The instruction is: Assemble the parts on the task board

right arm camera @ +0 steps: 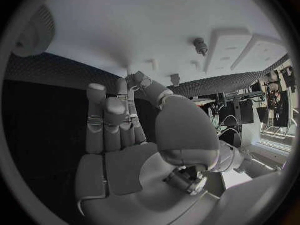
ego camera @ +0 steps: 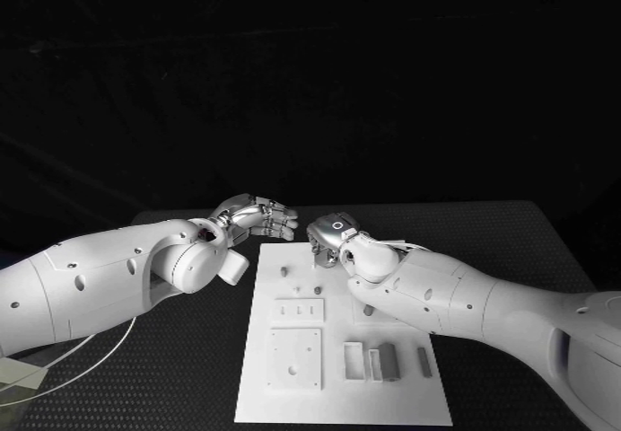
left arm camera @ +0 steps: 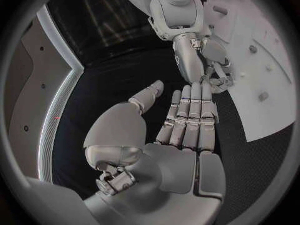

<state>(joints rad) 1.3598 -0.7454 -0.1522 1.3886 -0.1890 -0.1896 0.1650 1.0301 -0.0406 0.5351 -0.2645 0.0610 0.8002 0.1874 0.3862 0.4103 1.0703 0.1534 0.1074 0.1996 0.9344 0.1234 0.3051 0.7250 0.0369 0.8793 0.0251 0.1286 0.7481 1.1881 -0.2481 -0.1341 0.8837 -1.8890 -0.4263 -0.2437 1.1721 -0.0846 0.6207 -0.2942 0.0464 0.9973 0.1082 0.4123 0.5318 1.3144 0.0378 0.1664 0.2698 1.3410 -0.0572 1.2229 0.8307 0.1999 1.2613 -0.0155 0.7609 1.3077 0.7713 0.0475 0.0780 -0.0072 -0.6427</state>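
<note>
The task board lies flat in the middle of the black table, its long side running away from the robot. Near its close end sit two raised white blocks, one larger than the other, and beside them several grey parts standing or lying in a row. More small parts stand as pegs nearer the middle of the board.

The left hand hovers above the table just beyond the board's far left corner. In the left wrist view its fingers are extended side by side, with the thumb set apart, and nothing lies in the palm.

The right hand is over the far end of the board, close to the left hand but not touching it. In the right wrist view its fingers are partly bent, and the thumb and one fingertip come close together near the board surface. Whether a part is pinched there cannot be told.
</note>
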